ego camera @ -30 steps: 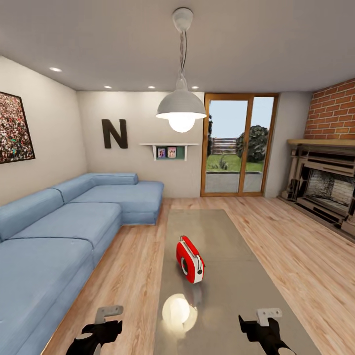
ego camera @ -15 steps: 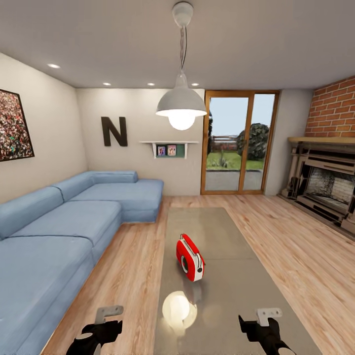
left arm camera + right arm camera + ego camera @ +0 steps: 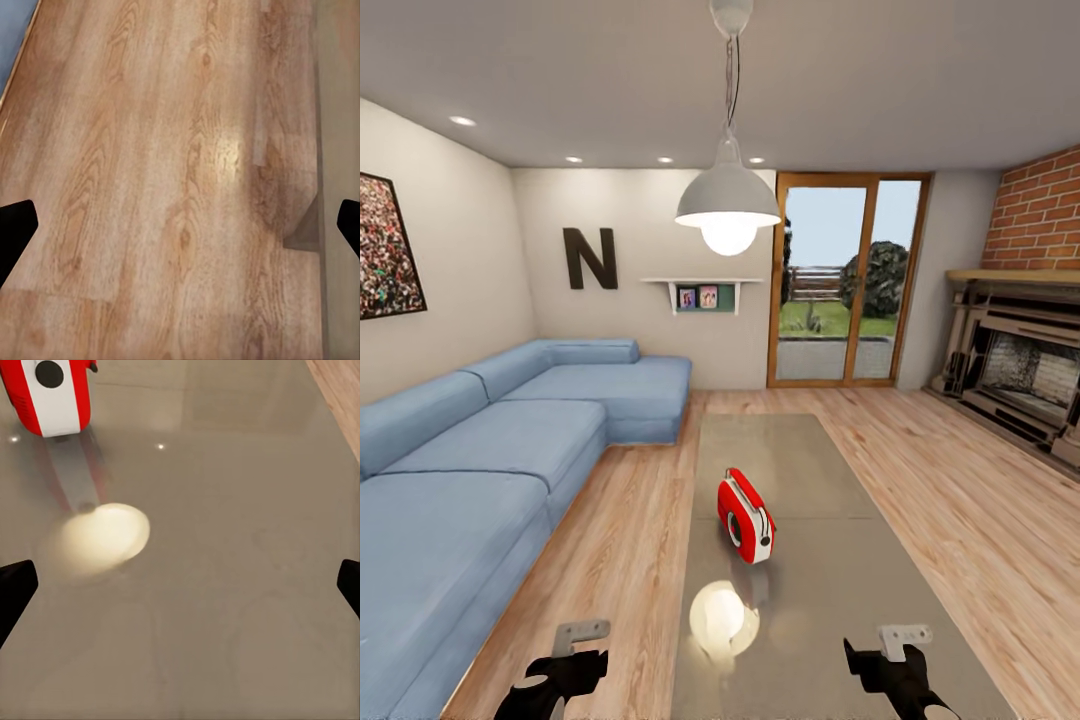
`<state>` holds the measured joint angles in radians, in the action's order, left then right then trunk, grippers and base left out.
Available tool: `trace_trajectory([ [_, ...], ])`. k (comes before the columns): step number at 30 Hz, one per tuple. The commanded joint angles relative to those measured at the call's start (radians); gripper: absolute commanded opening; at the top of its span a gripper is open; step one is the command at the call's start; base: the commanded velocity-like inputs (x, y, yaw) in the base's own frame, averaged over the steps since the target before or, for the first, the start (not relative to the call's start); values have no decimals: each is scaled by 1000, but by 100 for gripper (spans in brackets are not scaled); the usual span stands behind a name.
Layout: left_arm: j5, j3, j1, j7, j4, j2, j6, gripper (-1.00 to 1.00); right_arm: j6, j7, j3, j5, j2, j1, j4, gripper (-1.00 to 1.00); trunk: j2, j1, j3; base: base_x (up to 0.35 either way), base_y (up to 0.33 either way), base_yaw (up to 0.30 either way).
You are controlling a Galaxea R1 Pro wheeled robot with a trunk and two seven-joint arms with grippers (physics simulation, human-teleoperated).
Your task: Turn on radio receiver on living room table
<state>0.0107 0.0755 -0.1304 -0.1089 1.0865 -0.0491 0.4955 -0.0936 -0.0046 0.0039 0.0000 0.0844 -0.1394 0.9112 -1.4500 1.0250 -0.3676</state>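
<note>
Camera nearer; radio receiver (image 3: 746, 518) straight ahead

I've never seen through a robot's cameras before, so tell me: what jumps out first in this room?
The small red radio receiver stands alone near the middle of the long glossy table, straight ahead of the robot. Above it hangs a glowing white pendant lamp, whose bright reflection shines on the tabletop. A blue L-shaped sofa fills the left side, under a big black letter N.

Red radio receiver (image 3: 745, 517) w/ white trim, upright – mid glossy grey table (image 3: 830, 600), living room.
</note>
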Motion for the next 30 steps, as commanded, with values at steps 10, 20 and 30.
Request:
trace_trajectory([
  [10, 0, 0, 0, 0, 0, 0, 0, 100, 0, 0, 0, 0, 0, 0, 0, 100, 0, 0, -16, 0, 0, 0],
  [20, 0, 0, 0, 0, 1, 0, -4, 100, -1, -2, -4, 23, 1, 0, 39, 100, 0, 0, -26, 0, 0, 0],
  [30, -1, 1, 0, 1, -1, 0, -88, 100, -107, 2, -2, 77, -1, -244, 136, 100, 0, 0, -27, 0, 0, 0],
])
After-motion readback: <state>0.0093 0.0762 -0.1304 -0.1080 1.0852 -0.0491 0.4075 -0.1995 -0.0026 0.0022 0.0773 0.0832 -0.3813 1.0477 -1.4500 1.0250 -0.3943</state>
